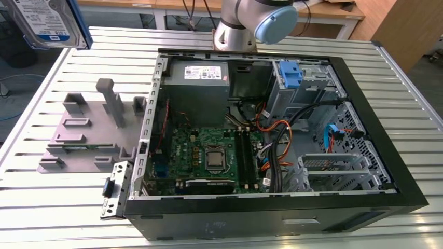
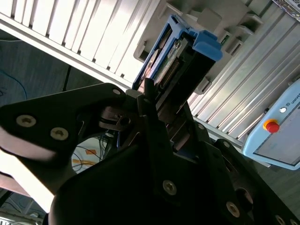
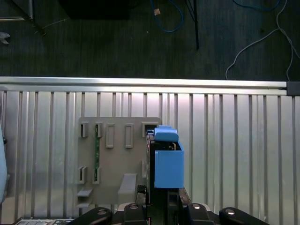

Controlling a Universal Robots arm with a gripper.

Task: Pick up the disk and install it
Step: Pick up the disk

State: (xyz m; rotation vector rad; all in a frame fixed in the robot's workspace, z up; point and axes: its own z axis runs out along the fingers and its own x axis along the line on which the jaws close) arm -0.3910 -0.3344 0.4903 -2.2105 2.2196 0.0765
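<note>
Above table [image 1: 62,207], disk [image 1: 49,23] in jaws, partly cropped

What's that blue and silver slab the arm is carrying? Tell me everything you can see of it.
It is the disk, a flat silver metal hard drive with a blue-and-white label, framed by a blue plastic carrier with a tab at one end. The gripper clamps it edge-on in the air, over the slatted table by the edge of the grey fixture. Nothing else touches it.
</note>
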